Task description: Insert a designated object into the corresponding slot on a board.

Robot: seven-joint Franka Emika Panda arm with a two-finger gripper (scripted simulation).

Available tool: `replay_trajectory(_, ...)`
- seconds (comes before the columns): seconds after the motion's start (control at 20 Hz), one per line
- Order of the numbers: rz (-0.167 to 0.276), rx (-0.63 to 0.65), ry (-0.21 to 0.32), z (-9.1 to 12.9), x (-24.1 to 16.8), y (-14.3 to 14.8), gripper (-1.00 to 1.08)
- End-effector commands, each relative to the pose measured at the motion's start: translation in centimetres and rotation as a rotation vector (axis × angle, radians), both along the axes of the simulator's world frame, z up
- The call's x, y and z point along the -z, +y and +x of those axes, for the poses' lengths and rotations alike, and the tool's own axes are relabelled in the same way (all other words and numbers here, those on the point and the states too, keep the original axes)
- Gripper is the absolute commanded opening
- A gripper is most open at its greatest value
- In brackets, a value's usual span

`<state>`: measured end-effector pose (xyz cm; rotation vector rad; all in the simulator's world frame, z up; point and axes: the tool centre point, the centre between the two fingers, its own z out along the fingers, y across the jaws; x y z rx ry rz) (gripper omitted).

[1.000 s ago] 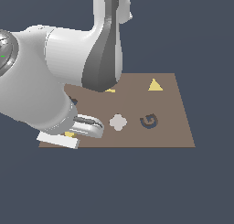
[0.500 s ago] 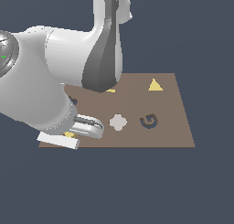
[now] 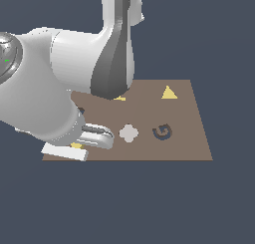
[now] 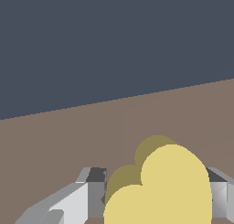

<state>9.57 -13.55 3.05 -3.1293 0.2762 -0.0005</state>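
Down low at the flat brown rectangular board's near corner on the exterior view's left, gripper clamped narrow around the small flat yellow heart-shaped piece, grey fingers snug on both sides. Only a sliver of yellow visible there from outside. Elsewhere on the board: grey clover piece mid-board, dark G-shaped recess just beside it, yellow triangle near the far edge.

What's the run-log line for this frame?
heart: between jaws, both sides | gripper: low at board corner | heart slot: not visible
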Motion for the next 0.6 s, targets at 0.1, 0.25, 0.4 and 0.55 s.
replay_trajectory(0.1,0.000,-0.058,0.000,-0.3,0.0,0.3,-1.00)
replay_trajectory(0.25,0.000,-0.116,0.000,-0.6,-0.1,0.5,-1.00)
replay_trajectory(0.4,0.000,-0.187,0.000,-1.1,-0.1,0.8,-1.00)
replay_trajectory(0.55,0.000,-0.271,0.000,-1.6,-0.2,1.0,-1.00)
